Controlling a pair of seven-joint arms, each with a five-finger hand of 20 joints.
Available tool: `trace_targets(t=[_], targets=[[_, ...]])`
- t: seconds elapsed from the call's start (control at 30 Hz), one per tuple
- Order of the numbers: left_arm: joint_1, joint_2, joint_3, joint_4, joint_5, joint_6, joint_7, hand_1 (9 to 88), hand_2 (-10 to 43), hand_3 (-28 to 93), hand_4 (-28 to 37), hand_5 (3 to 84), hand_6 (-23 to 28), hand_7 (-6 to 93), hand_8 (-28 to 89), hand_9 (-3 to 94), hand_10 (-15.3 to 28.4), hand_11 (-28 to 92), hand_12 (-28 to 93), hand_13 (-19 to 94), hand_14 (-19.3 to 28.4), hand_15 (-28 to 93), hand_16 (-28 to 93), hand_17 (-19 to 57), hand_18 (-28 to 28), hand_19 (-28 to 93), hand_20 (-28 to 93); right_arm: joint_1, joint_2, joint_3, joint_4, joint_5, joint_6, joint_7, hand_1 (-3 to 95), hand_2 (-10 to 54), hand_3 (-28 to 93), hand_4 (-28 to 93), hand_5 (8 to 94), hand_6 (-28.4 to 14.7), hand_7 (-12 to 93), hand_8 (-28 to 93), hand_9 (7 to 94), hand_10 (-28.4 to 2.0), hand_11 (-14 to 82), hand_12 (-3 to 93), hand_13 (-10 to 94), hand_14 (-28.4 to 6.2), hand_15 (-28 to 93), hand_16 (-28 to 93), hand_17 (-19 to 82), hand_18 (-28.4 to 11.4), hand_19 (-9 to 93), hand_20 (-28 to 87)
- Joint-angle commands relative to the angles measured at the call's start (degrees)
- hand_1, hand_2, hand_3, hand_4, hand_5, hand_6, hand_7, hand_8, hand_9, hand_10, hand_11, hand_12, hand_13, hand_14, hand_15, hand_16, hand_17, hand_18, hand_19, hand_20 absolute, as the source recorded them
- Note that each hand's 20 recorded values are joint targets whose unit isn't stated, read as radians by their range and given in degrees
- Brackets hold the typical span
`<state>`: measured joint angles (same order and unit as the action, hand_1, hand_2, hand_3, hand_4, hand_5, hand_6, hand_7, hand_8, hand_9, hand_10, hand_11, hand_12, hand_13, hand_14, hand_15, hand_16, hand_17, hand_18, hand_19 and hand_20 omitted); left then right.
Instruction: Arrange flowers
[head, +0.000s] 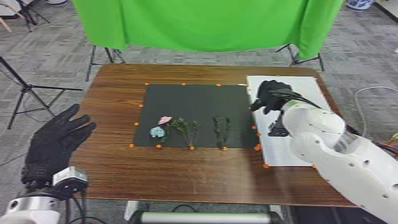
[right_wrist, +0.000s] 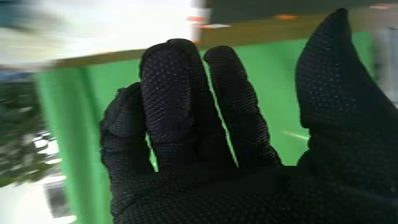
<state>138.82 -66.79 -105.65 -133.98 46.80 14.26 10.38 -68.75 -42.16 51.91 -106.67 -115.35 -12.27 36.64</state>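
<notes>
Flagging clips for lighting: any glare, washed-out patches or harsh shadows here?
Head view: fairly even light, no harsh shadow on the black mat, white sheet bright. Right wrist view: white surface looks washed out, a pale streak marks the green cloth, right hand dark.

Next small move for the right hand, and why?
Probably right, toward the right edge of the white sheet: the right hand is over the white sheet, fingers straight, nothing visible in them.
</notes>
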Motion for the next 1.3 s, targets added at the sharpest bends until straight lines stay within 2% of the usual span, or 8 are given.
trace_targets(t=[0.03, 0.27, 0.57, 0.83, 0.9, 1.0, 1.3], targets=[[1.19, -0.34, 0.47, -0.35, -0.40, 0.88, 0.49, 25.2, 5.3, 82, -18.3, 38.8, 10.4, 13.1, -9, 36.5, 20.3, 27, 9, 27, 27.0, 49, -10, -8.5, 24.2, 60, -5, -3.82, 8.61, 3.42, 1.44, 1.00, 3.93, 4.65, 30.2, -9.5, 91, -28, 51.4, -5.9, 23, -16, 53.6, -17.4, 27.9, 13.2, 56, -11.8, 82, 8, 23, -22.7, 92, 42], [0.88, -0.17, 0.56, -0.25, -0.32, 0.79, 0.55, 25.2, 5.3, 82, -18.3, 38.8, 10.4, 13.0, -9, 36.6, 20.3, 27, 9, 27, 27.0, 49, -10, -8.5, 24.2, 60, -5, -2.79, 10.63, 3.15, 4.67, 4.10, 3.32, 7.97, 30.4, -9.5, 91, -28, 49.7, -6.0, 22, -16, 50.8, -17.5, 24.1, 13.0, 58, -10.7, 83, 8, 25, -22.3, 93, 42], [0.49, -0.48, 0.67, 0.02, -0.03, 0.09, -0.47, 25.2, 5.3, 82, -18.4, 38.7, 10.4, 13.0, -9, 36.5, 20.3, 27, 9, 27, 27.0, 49, -10, -8.5, 24.2, 60, -5, -4.10, 10.75, 4.78, 6.32, 6.31, 0.36, 12.13, 30.5, -9.5, 91, -28, 48.8, -6.1, 21, -15, 49.4, -17.7, 20.6, 13.1, 61, -9.4, 85, 6, 26, -22.7, 93, 43], [-0.07, -0.67, 0.76, 0.22, 0.12, -0.22, -0.97, 25.2, 5.3, 82, -18.3, 38.7, 10.3, 13.1, -9, 36.6, 20.3, 27, 9, 27, 27.0, 49, -10, -8.6, 24.2, 60, -5, -4.39, 11.09, 3.43, 7.50, 7.26, 1.04, 14.53, 30.5, -9.5, 91, -28, 49.2, -6.5, 20, -15, 49.5, -18.1, 20.0, 13.3, 61, -9.6, 85, 6, 27, -23.1, 93, 44], [-0.06, -0.60, 0.78, 0.23, 0.07, -0.17, -0.78, 25.3, 5.3, 82, -18.3, 38.7, 10.3, 13.1, -9, 36.5, 20.3, 27, 9, 27, 27.0, 49, -10, -8.5, 24.2, 60, -5, -3.36, 11.23, 2.18, 8.04, 7.67, 1.36, 14.90, 30.6, -9.5, 91, -28, 50.2, -6.9, 20, -15, 50.3, -18.6, 19.5, 13.2, 61, -9.7, 85, 6, 27, -23.3, 93, 44], [0.46, -0.31, 0.98, 0.16, -0.22, 0.22, 0.20, 25.2, 5.2, 82, -18.3, 38.7, 10.4, 13.1, -9, 36.5, 20.3, 27, 9, 27, 27.1, 49, -10, -8.6, 24.2, 60, -5, -3.17, 11.79, 1.29, 8.22, 7.85, 3.48, 14.69, 30.8, -9.5, 90, -28, 51.6, -7.4, 19, -15, 51.8, -18.8, 18.9, 13.0, 62, -9.9, 85, 6, 27, -23.5, 93, 44], [0.68, -0.28, 1.32, 0.11, -0.32, 0.45, 0.57, 25.2, 5.2, 82, -18.3, 38.7, 10.3, 13.2, -9, 36.6, 20.3, 27, 9, 27, 27.0, 49, -10, -8.5, 24.2, 60, -5, -4.16, 12.58, 1.32, 7.61, 6.69, 6.49, 15.60, 32.5, -9.5, 91, -28, 53.6, -6.2, 21, -15, 55.6, -17.7, 20.1, 13.0, 64, -10.1, 84, 6, 29, -24.2, 93, 45]])
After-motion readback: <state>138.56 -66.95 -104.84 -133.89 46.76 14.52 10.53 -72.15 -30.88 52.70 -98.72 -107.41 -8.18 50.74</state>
